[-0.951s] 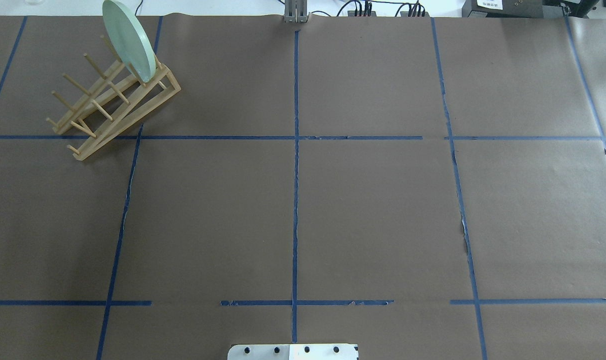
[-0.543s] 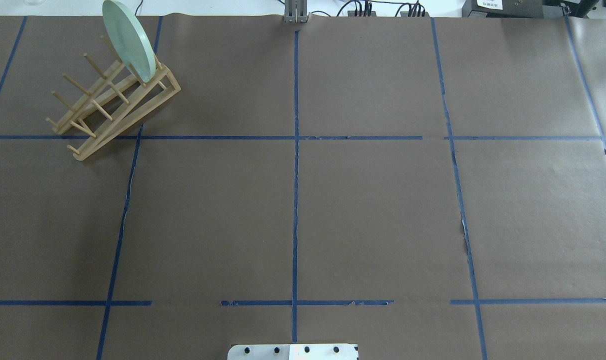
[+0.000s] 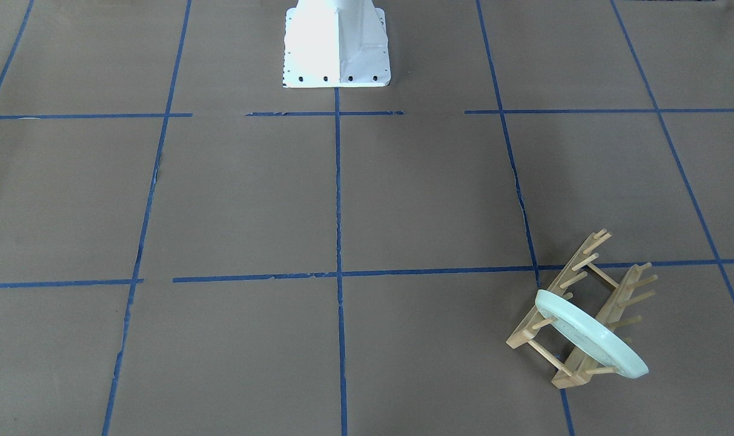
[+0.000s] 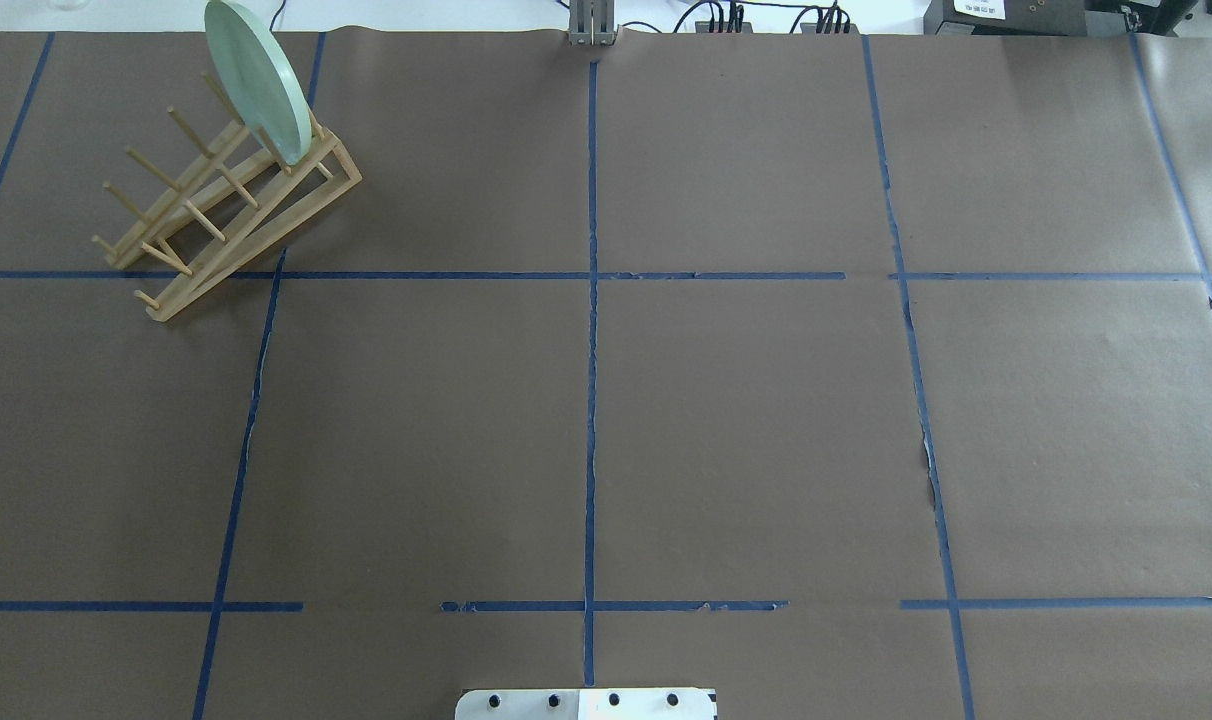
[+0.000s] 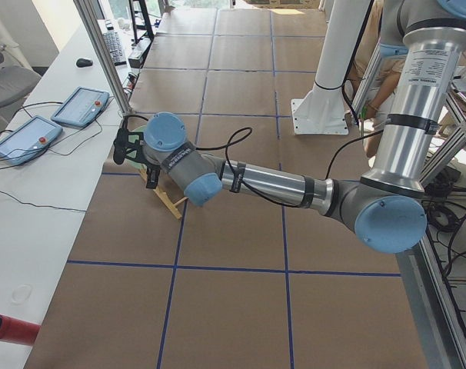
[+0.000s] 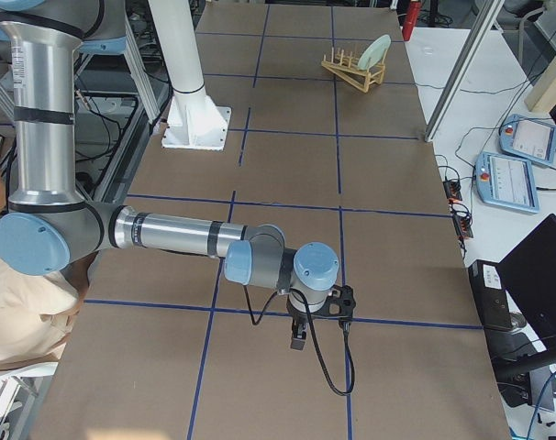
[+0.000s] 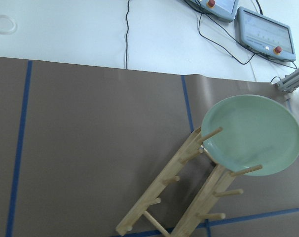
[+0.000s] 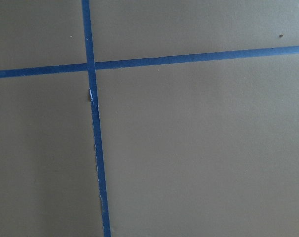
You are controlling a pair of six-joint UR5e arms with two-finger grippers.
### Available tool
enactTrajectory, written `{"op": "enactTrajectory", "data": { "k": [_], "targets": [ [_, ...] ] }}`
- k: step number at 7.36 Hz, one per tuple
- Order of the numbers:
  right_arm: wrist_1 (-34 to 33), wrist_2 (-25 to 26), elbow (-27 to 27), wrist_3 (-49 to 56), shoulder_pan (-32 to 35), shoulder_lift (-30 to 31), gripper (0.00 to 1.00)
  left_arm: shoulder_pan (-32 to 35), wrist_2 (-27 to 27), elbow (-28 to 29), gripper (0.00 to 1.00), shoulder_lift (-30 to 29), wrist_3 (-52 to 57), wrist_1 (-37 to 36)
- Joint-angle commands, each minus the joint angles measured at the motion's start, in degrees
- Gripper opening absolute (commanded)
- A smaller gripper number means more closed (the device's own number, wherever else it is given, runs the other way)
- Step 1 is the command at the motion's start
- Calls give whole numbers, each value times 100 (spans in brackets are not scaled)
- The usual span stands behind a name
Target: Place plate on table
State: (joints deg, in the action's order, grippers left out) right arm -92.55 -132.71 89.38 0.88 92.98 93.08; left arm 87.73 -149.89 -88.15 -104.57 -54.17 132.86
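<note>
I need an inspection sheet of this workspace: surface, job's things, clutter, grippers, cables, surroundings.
Surface: table, brown paper, blue tape lines, tape torn in places.
Job's things: plate stands on edge in the wooden rack, not on the table.
Clutter: nothing seen.
Grippers: left gripper near the rack; right gripper above bare paper; both open.
Cables: black cables at the table's far edge.
Surroundings: two control tablets on a white bench; person beside the robot.

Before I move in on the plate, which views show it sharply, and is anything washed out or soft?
Left wrist view: the plate is sharp, no glare. Overhead view: crisp, though seen obliquely. Front-facing view: the white base is blown out; the plate is clear. Right wrist view: slightly soft, only blue tape on the table.
</note>
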Motion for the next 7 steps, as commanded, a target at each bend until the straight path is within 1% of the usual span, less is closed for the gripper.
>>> {"op": "enactTrajectory", "data": {
  "k": [1,2,3,4,5,6,7],
  "targets": [
    [0,0,0,0,0,0,100,-571,613,289,98,-405,-2448,1104],
    [0,0,0,0,0,0,100,-904,1140,368,98,-475,-3571,1746],
    [0,0,9,0,0,0,100,-1220,1790,508,98,-668,-4844,2266],
    [0,0,9,0,0,0,100,-1711,2684,718,98,-887,-6110,2758],
    [0,0,0,0,0,0,100,-2133,3249,973,99,-1063,-6479,2911],
    [0,0,9,0,0,0,100,-2251,3316,1149,99,-1187,-6483,2921],
    [0,0,9,0,0,0,100,-2347,3343,1194,99,-1179,-6466,2904]
  ]
}}
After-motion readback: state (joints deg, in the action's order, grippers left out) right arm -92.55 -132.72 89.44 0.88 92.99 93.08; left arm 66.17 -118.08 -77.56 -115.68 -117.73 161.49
